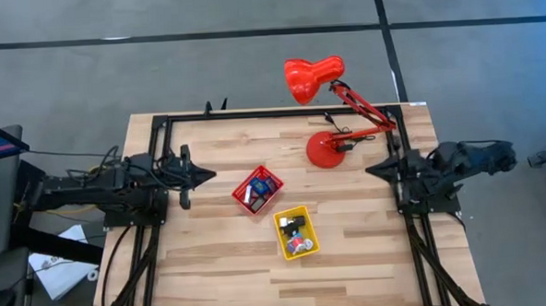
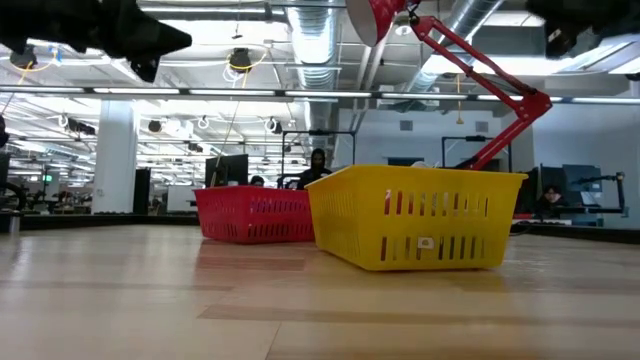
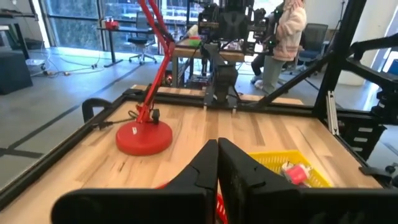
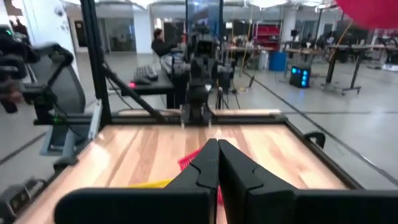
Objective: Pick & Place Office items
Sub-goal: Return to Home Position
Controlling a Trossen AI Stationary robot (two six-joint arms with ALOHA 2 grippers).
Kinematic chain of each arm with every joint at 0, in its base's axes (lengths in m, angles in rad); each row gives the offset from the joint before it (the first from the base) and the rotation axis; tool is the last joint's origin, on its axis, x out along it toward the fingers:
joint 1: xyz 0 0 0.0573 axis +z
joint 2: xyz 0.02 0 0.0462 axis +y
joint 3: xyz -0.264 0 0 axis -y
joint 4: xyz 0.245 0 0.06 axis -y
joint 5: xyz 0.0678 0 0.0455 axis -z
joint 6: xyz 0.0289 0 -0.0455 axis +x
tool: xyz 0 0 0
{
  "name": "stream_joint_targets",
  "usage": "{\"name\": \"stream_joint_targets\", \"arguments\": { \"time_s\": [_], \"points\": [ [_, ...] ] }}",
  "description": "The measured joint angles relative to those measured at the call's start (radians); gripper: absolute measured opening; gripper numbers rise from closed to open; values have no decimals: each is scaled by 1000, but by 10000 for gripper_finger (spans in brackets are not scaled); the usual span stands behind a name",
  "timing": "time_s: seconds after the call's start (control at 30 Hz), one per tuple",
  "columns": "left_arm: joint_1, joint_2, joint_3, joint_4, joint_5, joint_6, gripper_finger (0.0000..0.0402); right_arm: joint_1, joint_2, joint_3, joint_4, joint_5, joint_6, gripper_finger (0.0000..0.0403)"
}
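Note:
The office items are small coloured pieces lying in two trays at the table's middle: blue, white and dark ones in the red tray [image 1: 257, 191], pink, white and dark ones in the yellow tray [image 1: 296, 231]. My left gripper [image 1: 210, 174] hangs shut at the table's left side, above the wood, pointing level toward the trays. My right gripper [image 1: 370, 171] hangs shut at the right side, pointing level toward the middle. Neither holds anything. In the left wrist view the shut fingers [image 3: 217, 163] point over the red tray.
A red desk lamp stands with its round base [image 1: 327, 149] on the far right of the table, its head [image 1: 312, 77] reaching past the far edge. A black frame [image 1: 280, 113] borders the tabletop. Bare wood lies along the near side. A person [image 3: 283, 34] stands beyond the table.

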Motion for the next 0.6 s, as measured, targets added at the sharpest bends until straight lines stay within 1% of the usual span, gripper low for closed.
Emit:
{"name": "stream_joint_targets", "arguments": {
  "time_s": [0.2,0.33,0.47,0.6],
  "points": [
    [0,-68,-76,22,3,-3,0,-1,-2,-113,120,-2,11,0],
    [-11,-101,-130,97,73,5,0,-1,-3,-167,183,-57,16,0],
    [-37,-121,-175,114,75,5,0,-2,-1,-231,258,-76,16,0],
    [-49,-132,-231,159,68,-4,0,-11,-4,-303,372,-77,17,0]
  ]
}}
